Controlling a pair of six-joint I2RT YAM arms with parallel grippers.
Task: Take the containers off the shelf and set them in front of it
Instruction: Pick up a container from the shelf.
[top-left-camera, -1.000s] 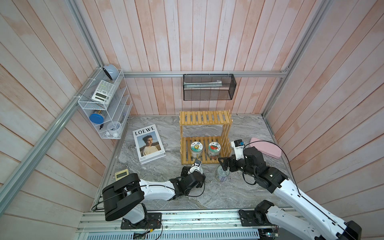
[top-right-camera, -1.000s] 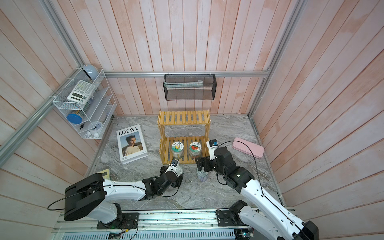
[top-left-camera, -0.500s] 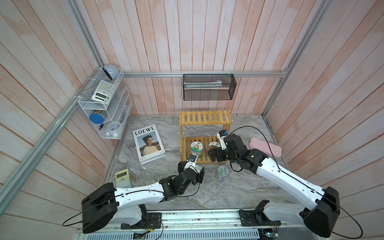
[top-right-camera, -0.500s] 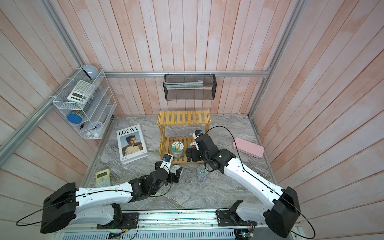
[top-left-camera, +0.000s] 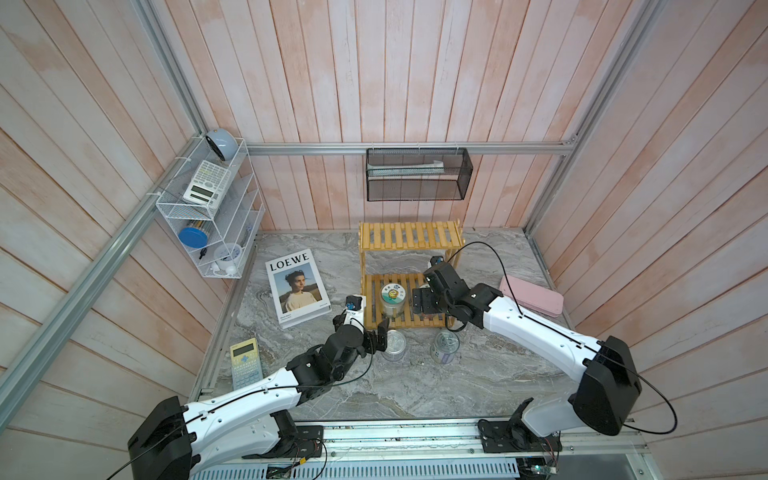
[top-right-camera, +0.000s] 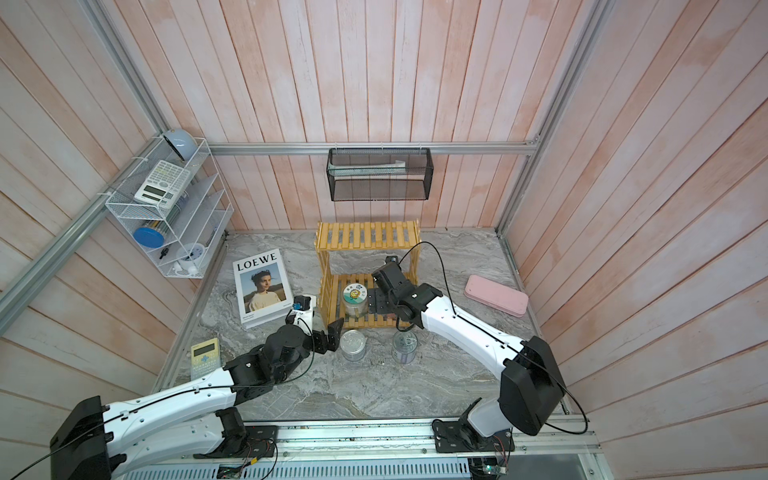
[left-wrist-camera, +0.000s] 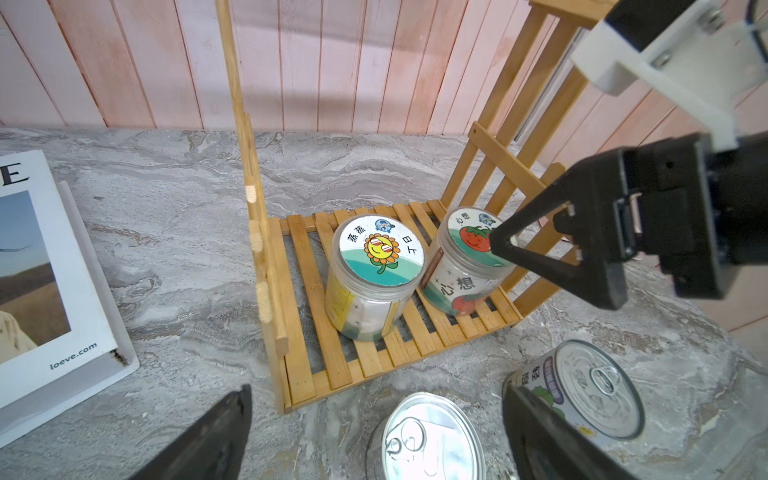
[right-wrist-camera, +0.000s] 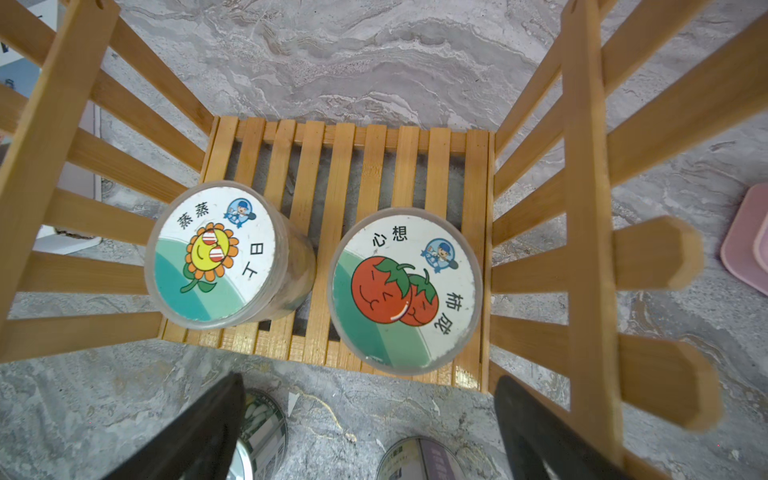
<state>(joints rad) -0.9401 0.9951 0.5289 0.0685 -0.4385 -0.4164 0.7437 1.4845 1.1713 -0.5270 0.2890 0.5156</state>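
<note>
1. Left arm (top-left-camera: 249, 399) stretches low; left gripper (top-left-camera: 379, 337), wide open and empty, is just beside the white-label can (top-left-camera: 394, 344); purple-label can (top-left-camera: 445, 347) alongside, before the shelf (top-left-camera: 409, 239).
2. Right arm (top-left-camera: 532, 328) bends down, right gripper (right-wrist-camera: 370, 379) gaping empty above the tomato jar (right-wrist-camera: 405, 291); sunflower jar (top-left-camera: 392, 296) adjacent, lower tier (right-wrist-camera: 357, 166).

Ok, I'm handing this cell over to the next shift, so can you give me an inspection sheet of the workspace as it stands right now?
Surface: grey marbled tabletop, no spills seen.
Job's things: white-label can and purple-label can stand in front of the shelf; sunflower jar and tomato jar on its lower tier.
Clutter: magazine, calculator, pink case on the tabletop.
Grippers: left gripper open beside the white-label can; right gripper open over the tomato jar; neither holds anything.
Cables: right arm's cable arcs close to the shelf's side.
Surroundings: plank walls, wire rack, mesh basket.
</note>
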